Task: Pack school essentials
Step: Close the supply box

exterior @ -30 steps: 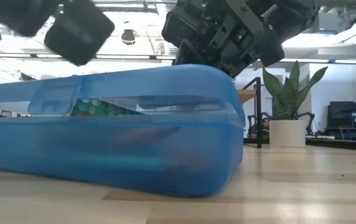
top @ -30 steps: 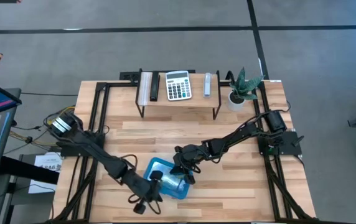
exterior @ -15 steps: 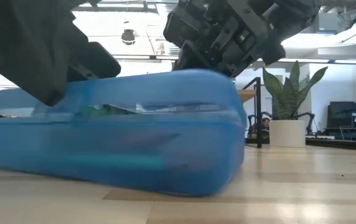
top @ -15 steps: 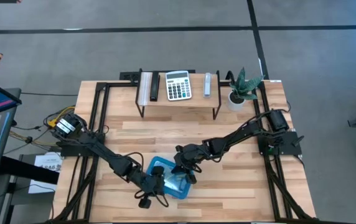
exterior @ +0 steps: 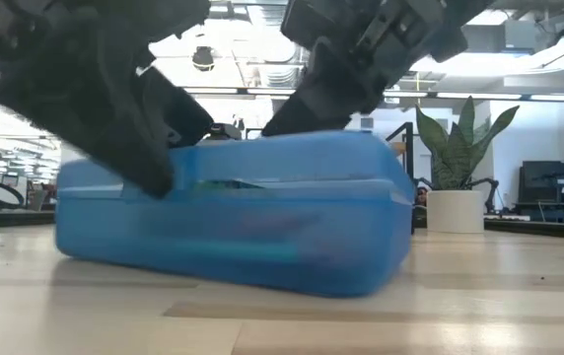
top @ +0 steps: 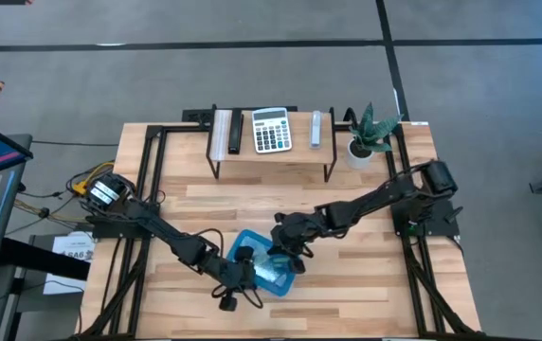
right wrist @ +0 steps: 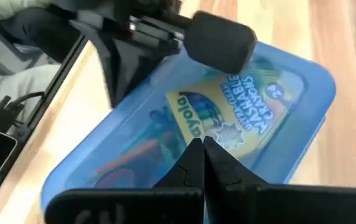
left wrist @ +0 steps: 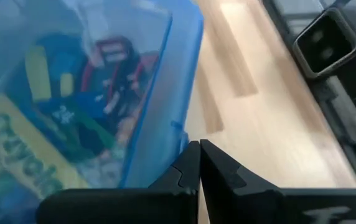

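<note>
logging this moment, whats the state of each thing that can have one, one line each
blue plastic case: lid down, flat on the table, contents showing through the lid
crayon box: inside the case, lying flat under the lid
left gripper: shut, at the case's edge
right gripper: shut, just above the case lid
calculator: lying flat on the rear shelf
potted plant: upright at the table's back right

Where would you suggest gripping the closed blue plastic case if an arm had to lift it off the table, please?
Probably across its narrow width, from above. The blue plastic case lies flat on the table with its lid down and both grippers shut, left gripper at its edge and right gripper just above its top. The smooth rounded lid gives no handle; the lid's rim could stop fingers slipping. Whether the jaws span that width is unclear.
</note>
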